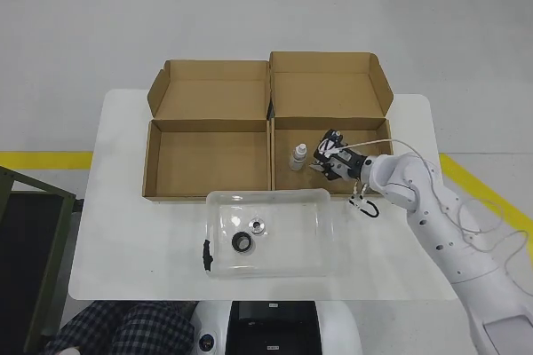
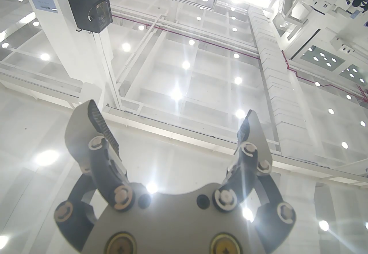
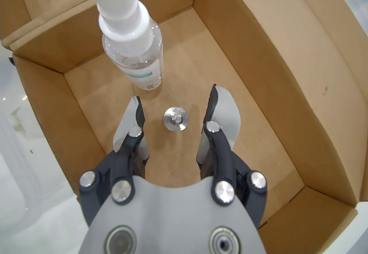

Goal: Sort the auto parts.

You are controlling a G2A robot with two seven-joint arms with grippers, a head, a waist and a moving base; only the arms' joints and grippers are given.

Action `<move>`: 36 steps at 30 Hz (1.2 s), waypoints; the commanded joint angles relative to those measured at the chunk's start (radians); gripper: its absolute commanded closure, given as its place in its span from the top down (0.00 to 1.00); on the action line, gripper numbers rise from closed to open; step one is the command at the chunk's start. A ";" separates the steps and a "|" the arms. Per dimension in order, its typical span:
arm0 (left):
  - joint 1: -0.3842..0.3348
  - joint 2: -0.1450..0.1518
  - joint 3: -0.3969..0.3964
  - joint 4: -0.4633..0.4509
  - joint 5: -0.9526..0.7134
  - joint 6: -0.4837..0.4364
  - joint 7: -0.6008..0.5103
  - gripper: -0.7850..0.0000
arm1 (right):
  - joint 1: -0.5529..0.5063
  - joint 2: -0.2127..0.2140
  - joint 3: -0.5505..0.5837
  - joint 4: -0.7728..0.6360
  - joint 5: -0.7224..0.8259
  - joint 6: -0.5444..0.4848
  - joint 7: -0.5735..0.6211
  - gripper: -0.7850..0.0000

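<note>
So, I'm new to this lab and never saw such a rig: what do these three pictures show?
It is a two-armed robot sorting parts at a white table. The top picture looks down from above its arms: two open cardboard boxes and a clear tub holding a black ring and a silvery piece. The other two come from a camera on each wrist. The right claw hangs open over a small metal disc in the right box, beside an upright spray bottle. The left claw, also open, points at the ceiling. Nothing is held.
</note>
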 commanded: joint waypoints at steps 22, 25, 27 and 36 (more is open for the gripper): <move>0.000 0.000 0.000 0.000 0.000 0.000 0.000 1.00 | -0.324 0.079 0.293 -0.543 0.060 -0.102 0.055 0.68; 0.000 0.000 0.000 0.000 0.000 0.000 0.000 1.00 | -0.359 0.083 0.301 -0.594 0.073 -0.128 0.044 0.69; 0.000 0.000 0.000 0.000 0.000 0.000 0.000 1.00 | -0.375 0.085 0.301 -0.622 0.072 -0.138 0.044 0.68; 0.000 0.000 0.000 0.000 0.000 0.000 0.000 1.00 | -0.402 0.085 0.225 -0.680 0.029 -0.184 0.034 0.66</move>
